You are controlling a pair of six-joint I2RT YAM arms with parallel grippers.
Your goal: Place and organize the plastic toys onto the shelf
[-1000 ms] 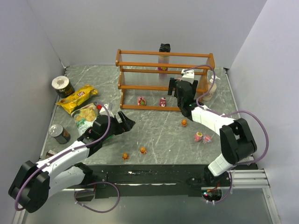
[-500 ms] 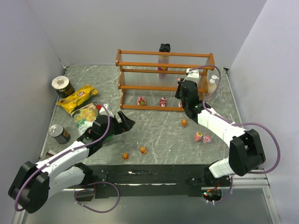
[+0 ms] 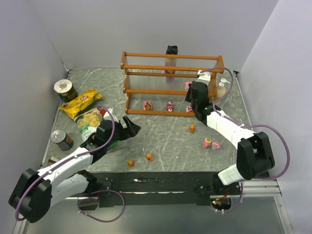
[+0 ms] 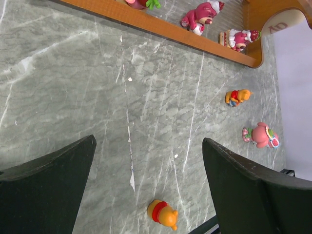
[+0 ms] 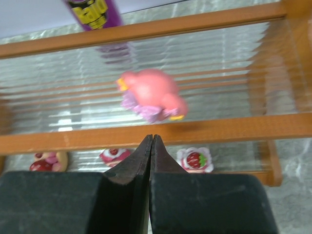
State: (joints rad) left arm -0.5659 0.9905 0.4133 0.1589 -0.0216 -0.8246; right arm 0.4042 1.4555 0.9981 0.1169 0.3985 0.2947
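1. While your right tool (image 5: 151, 139) sat pinched empty, the shelf (image 3: 170, 56) held four toys (image 5: 151, 95).
2. Five lay on the counter (image 3: 165, 131): three orange, two pink.
3. Your left tool (image 4: 148, 141) gaped wide.

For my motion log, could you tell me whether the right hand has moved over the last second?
Yes. The right hand has shifted right along the front of the shelf, closer to the shelf's right end post.
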